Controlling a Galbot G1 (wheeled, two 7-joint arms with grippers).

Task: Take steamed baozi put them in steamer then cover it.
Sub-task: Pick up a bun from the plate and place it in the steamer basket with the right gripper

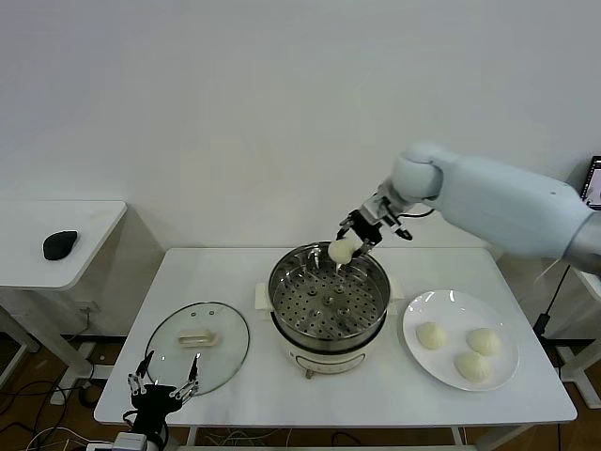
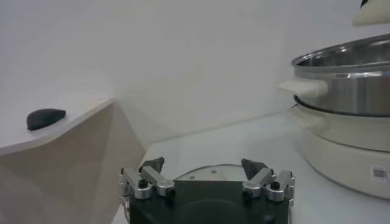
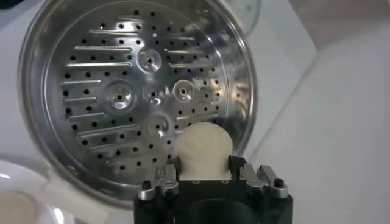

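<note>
Bun held over the steamer's far rim, not yet centred.
The right gripper (image 1: 360, 235) is clamped on a bun (image 1: 342, 250) above the steamer (image 1: 328, 303) edge; released here, it may hit the rim and roll off. The left gripper (image 1: 161, 384), fingers apart, waits beside the lid (image 1: 198, 334).

Four steamed baozi show in all: three (image 1: 431, 335) (image 1: 485, 341) (image 1: 471, 366) lie on the one white plate (image 1: 423, 308) at about four o'clock on the bench (image 1: 235, 268), and one (image 1: 341, 250) sits in the right tool (image 1: 359, 238) over the twelve o'clock rim of the single steamer (image 1: 328, 305). There is one cover (image 1: 198, 338) at about eight o'clock, two tools counting the left tool (image 1: 161, 387) at the bench's near edge, and one dark mouse (image 1: 60, 244) on one side table (image 1: 56, 216) at about ten o'clock.
</note>
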